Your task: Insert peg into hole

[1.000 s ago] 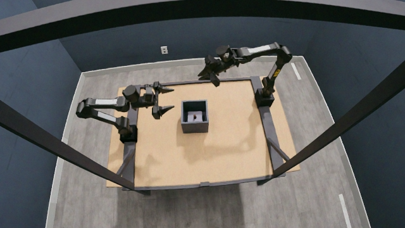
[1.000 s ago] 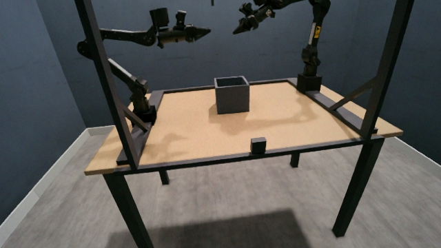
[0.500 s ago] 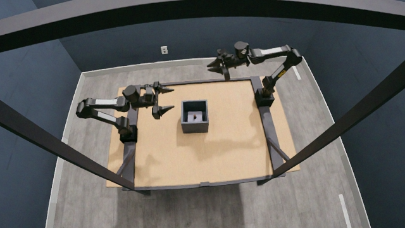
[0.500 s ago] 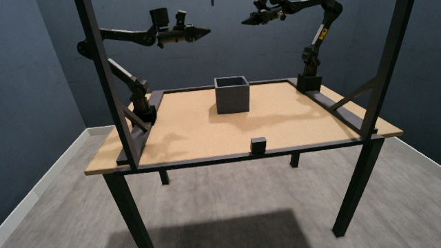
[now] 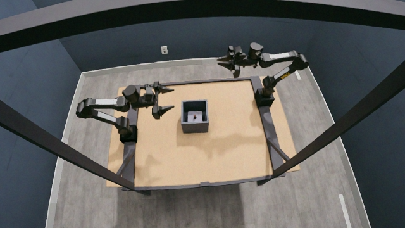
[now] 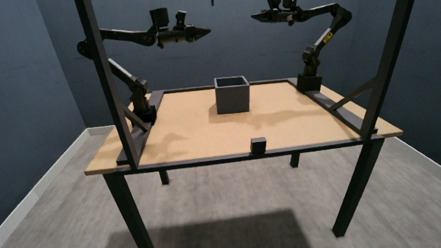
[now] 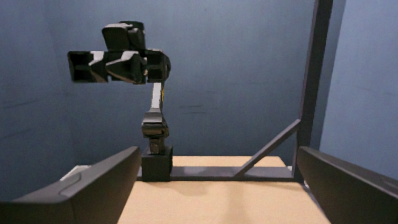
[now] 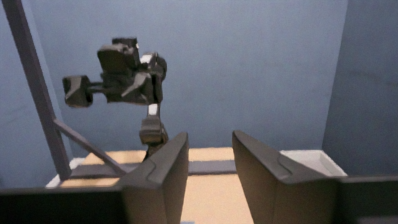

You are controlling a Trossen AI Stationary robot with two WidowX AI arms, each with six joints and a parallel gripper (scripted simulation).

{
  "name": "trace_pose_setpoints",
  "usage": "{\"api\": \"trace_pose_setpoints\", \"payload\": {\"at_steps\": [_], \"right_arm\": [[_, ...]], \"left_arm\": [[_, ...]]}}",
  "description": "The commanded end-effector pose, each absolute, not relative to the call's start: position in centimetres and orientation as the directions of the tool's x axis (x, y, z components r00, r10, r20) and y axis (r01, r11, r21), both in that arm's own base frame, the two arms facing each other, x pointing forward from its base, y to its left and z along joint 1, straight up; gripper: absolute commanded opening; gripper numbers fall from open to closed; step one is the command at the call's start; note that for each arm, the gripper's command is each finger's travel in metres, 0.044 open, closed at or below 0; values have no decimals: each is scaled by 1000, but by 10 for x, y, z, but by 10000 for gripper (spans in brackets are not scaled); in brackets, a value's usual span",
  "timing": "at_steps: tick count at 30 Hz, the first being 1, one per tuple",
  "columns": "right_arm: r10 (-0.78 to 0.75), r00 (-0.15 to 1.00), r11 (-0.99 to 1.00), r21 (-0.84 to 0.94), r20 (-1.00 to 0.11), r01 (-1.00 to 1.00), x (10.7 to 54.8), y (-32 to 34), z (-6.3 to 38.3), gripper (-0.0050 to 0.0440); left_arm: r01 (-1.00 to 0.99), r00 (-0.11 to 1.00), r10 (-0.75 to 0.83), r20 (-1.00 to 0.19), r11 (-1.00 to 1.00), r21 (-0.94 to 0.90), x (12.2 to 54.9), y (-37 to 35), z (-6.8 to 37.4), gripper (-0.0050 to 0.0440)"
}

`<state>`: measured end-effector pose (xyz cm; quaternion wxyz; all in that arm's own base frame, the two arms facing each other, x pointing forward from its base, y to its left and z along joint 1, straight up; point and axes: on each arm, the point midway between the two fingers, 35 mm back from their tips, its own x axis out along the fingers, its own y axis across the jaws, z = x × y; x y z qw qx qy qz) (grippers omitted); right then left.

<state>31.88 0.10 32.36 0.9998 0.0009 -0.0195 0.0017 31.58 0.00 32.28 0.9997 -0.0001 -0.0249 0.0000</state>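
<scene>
Unfortunately, the peg (image 5: 195, 116) has unclear depth; left tool (image 5: 173, 98) (image 6: 209, 31) (image 7: 220, 148) (image 8: 107, 91) and right tool (image 5: 218, 61) (image 6: 252, 16) (image 7: 98, 67) (image 8: 210, 139) stand open.
</scene>
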Motion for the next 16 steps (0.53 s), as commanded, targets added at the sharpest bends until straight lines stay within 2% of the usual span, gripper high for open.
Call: {"api": "trace_pose_setpoints", "payload": {"at_steps": [1,5,16], "right_arm": [[1,996,1000,-7,94,0,307,-2,326,117],[8,997,1000,4,82,-8,316,1,337,117],[1,998,1000,6,70,-2,316,0,334,117]], "left_arm": [[0,998,0,68,1000,2,313,0,329,440],[0,998,0,68,1000,2,313,0,330,440],[0,998,0,68,1000,3,313,0,330,440]]}}
